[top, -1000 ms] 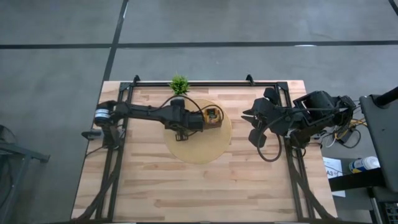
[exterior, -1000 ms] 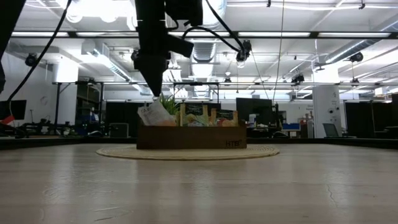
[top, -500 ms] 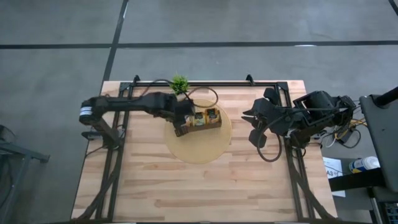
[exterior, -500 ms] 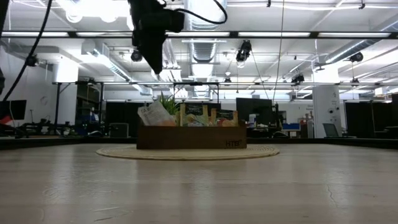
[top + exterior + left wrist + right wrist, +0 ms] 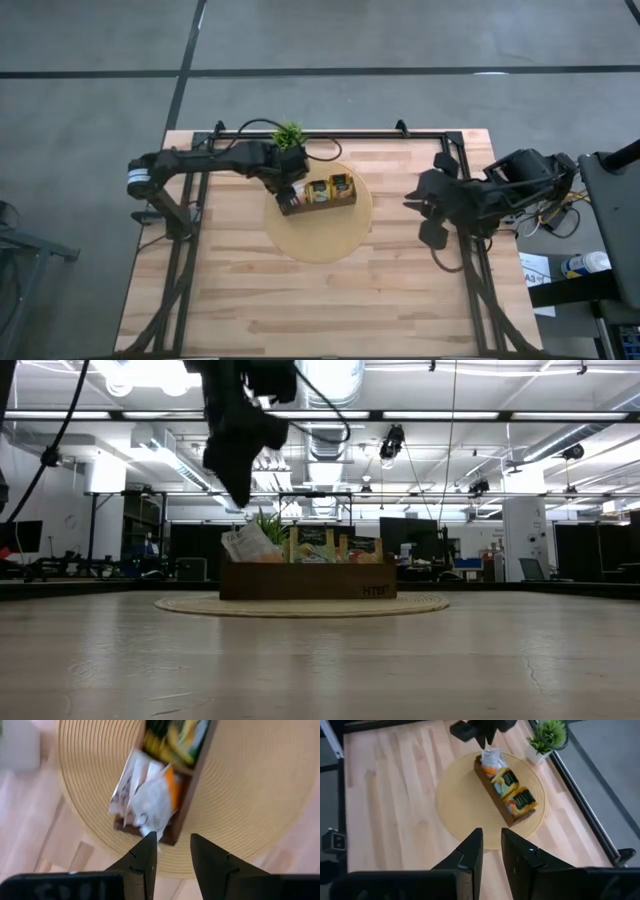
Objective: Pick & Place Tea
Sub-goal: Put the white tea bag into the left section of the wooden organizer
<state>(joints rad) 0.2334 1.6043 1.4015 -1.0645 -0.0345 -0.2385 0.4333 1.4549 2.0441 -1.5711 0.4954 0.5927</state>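
A brown compartment tray [image 5: 318,193] sits on a round woven mat [image 5: 320,240]. White-and-orange tea sachets [image 5: 150,795] stand in its left end compartment, and dark green-and-yellow sachets [image 5: 515,787] fill the other two. No red-pink sachets show. My left gripper [image 5: 172,840] hovers open and empty above the tray's left end [image 5: 283,187], well above it in the low view [image 5: 240,495]. My right gripper [image 5: 491,837], open by a narrow gap, waits near the table's right edge [image 5: 425,205].
A small green potted plant [image 5: 288,135] stands at the far edge, just behind the tray and close to my left arm. A black frame rail [image 5: 330,131] runs along the far edge. Bare wood [image 5: 300,300] lies on the near half of the table.
My left gripper has stayed above the white sachets in the tray's left compartment. The sachets stay in the tray. My right arm has pulled back a little toward the right edge.
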